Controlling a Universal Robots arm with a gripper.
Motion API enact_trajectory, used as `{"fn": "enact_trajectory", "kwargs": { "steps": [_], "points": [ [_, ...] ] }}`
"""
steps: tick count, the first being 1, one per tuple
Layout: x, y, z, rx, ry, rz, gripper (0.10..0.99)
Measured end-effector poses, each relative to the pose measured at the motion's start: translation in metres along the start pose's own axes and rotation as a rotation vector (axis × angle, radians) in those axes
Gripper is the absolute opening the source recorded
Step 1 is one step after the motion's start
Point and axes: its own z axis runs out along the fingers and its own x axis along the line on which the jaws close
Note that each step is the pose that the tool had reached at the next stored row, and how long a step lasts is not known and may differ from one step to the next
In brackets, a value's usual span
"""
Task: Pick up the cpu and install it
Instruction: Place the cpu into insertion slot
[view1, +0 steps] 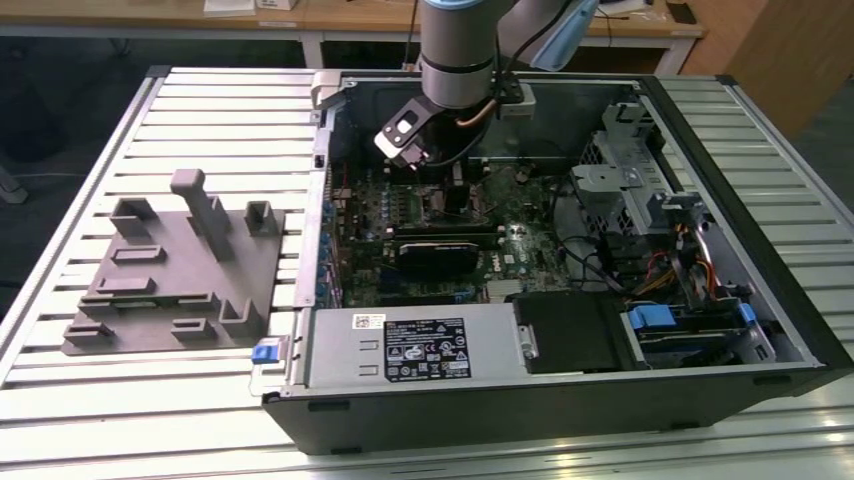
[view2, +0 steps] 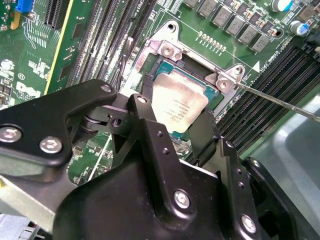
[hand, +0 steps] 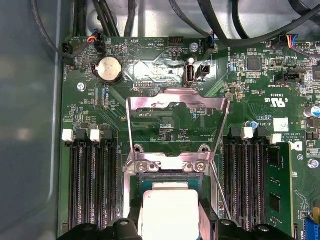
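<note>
Cpu (view2: 179, 106): silver top up, at the open socket frame (view2: 167, 47), seated or just above I cannot tell; my gripper (view2: 176, 117) closed on its two opposite edges, keeping it square to the frame; load plate (hand: 145, 101) swung back, wire lever (view2: 280, 101) aside, leaving room; memory slots (hand: 92, 185) flank closely; computer case (view1: 534, 425), centre of exterior view, on bench (view1: 174, 400).

Slatted silver worktop (view1: 200, 110) over a dark floor (view1: 80, 60). Behind the worktop there's a light wooden desk (view1: 347, 15) with white legs, plus a brown wooden cabinet (view1: 787, 50).
</note>
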Motion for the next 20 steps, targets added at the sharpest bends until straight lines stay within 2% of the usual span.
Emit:
{"fn": "enact_trajectory", "kwargs": {
  "steps": [12, 18, 20],
  "points": [
    [0.0000, 0.0001, -0.0011, 0.000, 0.0003, 0.004, 0.533],
    [0.0000, 0.0002, -0.0016, 0.000, 0.0080, 0.006, 0.533],
    [0.0000, 0.0002, -0.0016, 0.000, 0.0080, 0.011, 0.533]
  ]
}}
